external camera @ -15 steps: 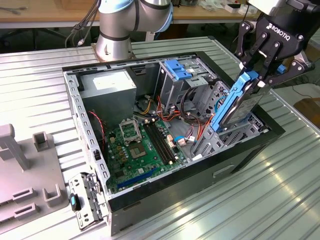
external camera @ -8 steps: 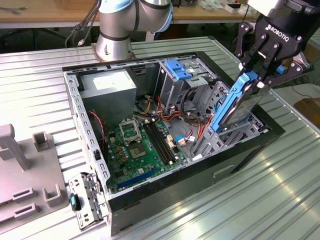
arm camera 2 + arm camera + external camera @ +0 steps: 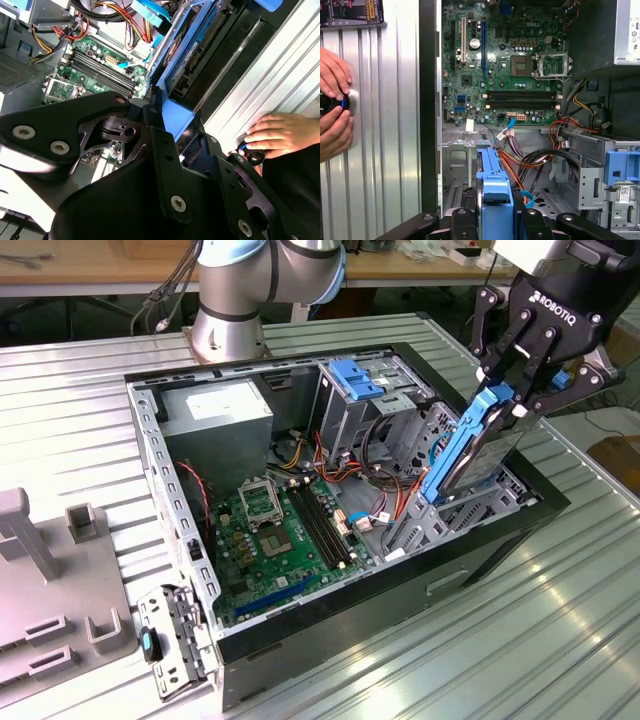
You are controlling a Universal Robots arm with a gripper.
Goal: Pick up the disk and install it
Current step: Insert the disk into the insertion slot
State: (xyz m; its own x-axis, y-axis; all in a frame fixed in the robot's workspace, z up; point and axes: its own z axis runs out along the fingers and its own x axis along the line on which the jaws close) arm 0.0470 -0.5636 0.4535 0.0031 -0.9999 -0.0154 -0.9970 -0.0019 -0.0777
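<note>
Two black fingers (image 3: 540, 348) of the pincer (image 3: 513, 400) are clenched on the upper end of the disk (image 3: 468, 452), grasping it by its bright blue carrier frame. The pincer points downward at a lean, its wrist reaching in from above. The disk hangs tilted, and its lower end reaches into the grey bay directly beneath the pincer, inside the open computer case (image 3: 300, 625). In the first wrist view the disk (image 3: 495, 187) stands edge-on between the fingers (image 3: 462, 225).

Just past the disk run red and orange cables (image 3: 520, 162), and beyond them lies the green motherboard (image 3: 280, 530). Farther from the pincer stand a grey drive cage (image 3: 345, 415) with a blue latch (image 3: 355, 375) and the power supply (image 3: 215, 420). The arm's base (image 3: 228, 325) sits on the ribbed metal table (image 3: 500, 640) behind the case, well apart from the pincer. Beside the case a person's hands (image 3: 332, 75) hold a black knob (image 3: 330, 102).
</note>
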